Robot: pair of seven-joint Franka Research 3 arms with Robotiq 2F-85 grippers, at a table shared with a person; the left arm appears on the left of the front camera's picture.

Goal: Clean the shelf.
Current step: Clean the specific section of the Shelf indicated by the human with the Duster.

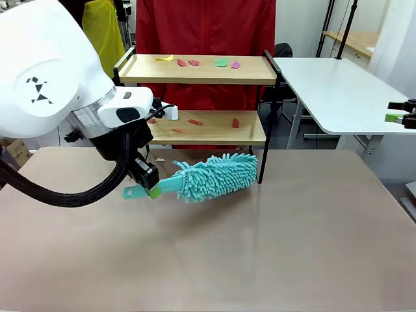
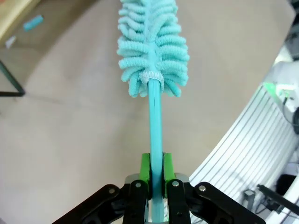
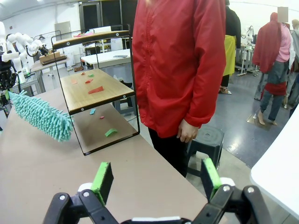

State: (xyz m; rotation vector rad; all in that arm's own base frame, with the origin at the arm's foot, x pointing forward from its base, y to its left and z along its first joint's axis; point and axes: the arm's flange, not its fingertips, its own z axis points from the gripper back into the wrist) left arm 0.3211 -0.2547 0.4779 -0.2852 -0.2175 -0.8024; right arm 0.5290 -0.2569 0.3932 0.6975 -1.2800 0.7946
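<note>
The left hand pinches the handle of a teal duster, its long axis running rightward above the counter; the shelf stands just beyond its fluffy head, while the right hand, spread and empty, hangs well apart

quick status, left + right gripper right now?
Left gripper: closed on the handle of the teal duster.
Right gripper: open, holding nothing.
</note>
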